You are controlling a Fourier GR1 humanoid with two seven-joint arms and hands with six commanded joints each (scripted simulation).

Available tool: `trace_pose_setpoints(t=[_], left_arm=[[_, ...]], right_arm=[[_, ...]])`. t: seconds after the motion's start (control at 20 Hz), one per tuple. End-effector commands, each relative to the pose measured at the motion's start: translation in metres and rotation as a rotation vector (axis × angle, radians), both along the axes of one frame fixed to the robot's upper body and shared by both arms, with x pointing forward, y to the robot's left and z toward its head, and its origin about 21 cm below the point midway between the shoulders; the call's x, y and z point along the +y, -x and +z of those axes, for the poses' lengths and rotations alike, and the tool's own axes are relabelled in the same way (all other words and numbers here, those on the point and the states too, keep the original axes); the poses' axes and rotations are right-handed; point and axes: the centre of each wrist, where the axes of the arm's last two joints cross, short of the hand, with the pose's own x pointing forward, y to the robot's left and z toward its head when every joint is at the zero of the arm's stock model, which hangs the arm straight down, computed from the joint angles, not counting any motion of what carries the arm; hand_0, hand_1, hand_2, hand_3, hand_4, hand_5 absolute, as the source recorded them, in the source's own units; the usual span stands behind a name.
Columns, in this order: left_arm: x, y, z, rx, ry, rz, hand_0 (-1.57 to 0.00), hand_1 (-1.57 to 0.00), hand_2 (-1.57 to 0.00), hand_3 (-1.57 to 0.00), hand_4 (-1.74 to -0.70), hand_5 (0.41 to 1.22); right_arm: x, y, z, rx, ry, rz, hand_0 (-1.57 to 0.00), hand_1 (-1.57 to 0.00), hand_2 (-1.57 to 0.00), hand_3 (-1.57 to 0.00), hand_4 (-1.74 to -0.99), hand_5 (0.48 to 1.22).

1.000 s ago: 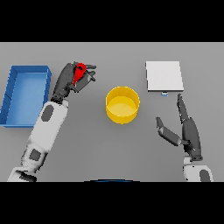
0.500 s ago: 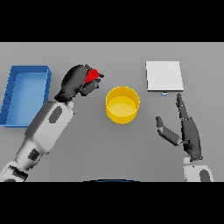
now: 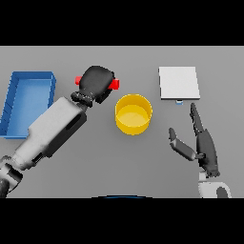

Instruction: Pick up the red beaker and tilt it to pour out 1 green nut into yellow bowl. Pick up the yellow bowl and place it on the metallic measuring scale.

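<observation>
One red beaker [image 3: 113,84], seemingly; one yellow bowl [image 3: 134,114], scale [image 3: 178,83], blue tray [image 3: 28,102].

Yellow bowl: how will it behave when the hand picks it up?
The yellow bowl looks rigid, with thin upright walls, so probably light. It sits low and wide, so unlikely to tip. Its smooth round wall could slip in a loose grasp.

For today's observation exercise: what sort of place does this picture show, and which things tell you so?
Probably a lab-style test bench: a plain grey table with a metallic measuring scale, a red beaker held in the left robot hand, and a yellow bowl.
</observation>
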Motion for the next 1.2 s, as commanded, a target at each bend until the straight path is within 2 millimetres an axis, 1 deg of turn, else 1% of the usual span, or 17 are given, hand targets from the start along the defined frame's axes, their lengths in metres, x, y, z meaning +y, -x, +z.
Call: trace_pose_setpoints(t=[0.0,0.1,0.15,0.2,0.35,0.55,0.6,0.65,0.7,0.8,0.85,0.9,1.0,1.05,1.15], left_arm=[[-0.003,-0.001,0.001,-0.009,-0.051,-0.013,-1.57,-1.57,-1.57,-1.57,-1.67,1.205],[-0.011,-0.002,0.009,-0.007,-0.172,-0.063,-1.57,-1.57,-1.57,-1.39,-1.69,1.211],[-0.018,-0.003,0.011,-0.006,-0.225,-0.085,-1.57,-1.57,-1.57,-1.33,-1.69,1.213],[-0.021,-0.006,0.015,-0.018,-0.266,-0.118,-1.57,-1.57,-1.57,-1.28,-1.70,1.215],[-0.035,-0.008,0.017,-0.035,-0.416,-0.211,-1.57,-1.57,-1.57,-1.42,-1.72,1.218],[-0.046,-0.005,0.009,-0.060,-0.614,-0.284,-1.57,-1.57,-1.57,-1.51,-1.73,1.220],[-0.049,-0.004,0.011,-0.067,-0.654,-0.298,-1.57,-1.57,-1.57,-1.52,-1.73,1.220],[-0.052,-0.005,0.009,-0.071,-0.689,-0.307,-1.57,-1.57,-1.57,-1.53,-1.74,1.220],[-0.054,-0.006,0.009,-0.078,-0.732,-0.318,-1.57,-1.57,-1.57,-1.54,-1.74,1.220],[-0.058,-0.007,0.013,-0.114,-0.795,-0.345,-1.57,-1.57,-1.57,-1.55,-1.74,1.221],[-0.063,-0.005,0.012,-0.123,-0.825,-0.358,-1.57,-1.57,-1.57,-1.55,-1.74,1.221],[-0.066,-0.007,0.014,-0.133,-0.842,-0.369,-1.57,-1.57,-1.57,-1.56,-1.74,1.221],[-0.069,-0.010,0.018,-0.154,-0.894,-0.375,-1.57,-1.57,-1.57,-1.56,-1.74,1.221],[-0.071,-0.012,0.021,-0.161,-0.926,-0.375,-1.57,-1.57,-1.57,-1.56,-1.74,1.221],[-0.077,-0.011,0.018,-0.169,-1.001,-0.398,-1.57,-1.57,-1.57,-1.57,-1.74,1.221]], right_arm=[[0.002,-0.002,0.000,0.001,-0.014,-0.005,0.00,0.00,0.00,0.00,-1.283,0.702],[-0.001,-0.004,-0.003,0.012,-0.031,-0.019,0.00,0.00,0.00,0.00,-1.287,0.690],[0.001,-0.001,-0.004,-0.007,-0.041,-0.020,0.00,0.00,0.00,0.00,-1.288,0.685],[-0.001,-0.001,-0.005,-0.012,-0.040,-0.020,0.00,0.00,0.00,0.00,-1.292,0.678],[-0.003,-0.002,-0.007,0.004,-0.082,-0.029,0.00,0.00,0.00,0.00,-1.294,0.657],[-0.001,-0.004,-0.006,-0.004,-0.083,-0.028,0.00,0.00,0.00,0.00,-1.291,0.640],[0.001,-0.002,-0.006,-0.007,-0.083,-0.026,0.00,0.00,0.00,0.00,-1.291,0.634],[0.002,-0.003,-0.008,0.007,-0.082,-0.030,0.00,0.00,0.00,0.00,-1.293,0.631],[-0.001,0.001,-0.010,-0.004,-0.077,-0.033,0.00,0.00,0.00,0.00,-1.291,0.631],[0.003,-0.002,-0.006,-0.007,-0.069,-0.041,0.00,0.00,0.00,0.00,-1.286,0.618],[0.003,-0.004,-0.009,0.011,-0.065,-0.049,0.00,0.00,0.00,0.00,-1.278,0.609],[0.003,-0.002,-0.011,0.013,-0.062,-0.051,0.00,0.00,0.00,0.00,-1.276,0.600],[0.007,-0.003,-0.012,0.014,-0.050,-0.054,0.00,0.00,0.00,0.00,-1.270,0.588],[0.004,-0.002,-0.013,0.017,-0.049,-0.057,0.00,0.00,0.00,0.00,-1.260,0.586],[0.002,-0.002,-0.010,0.005,-0.021,-0.068,0.00,0.00,0.00,0.00,-1.236,0.582]])
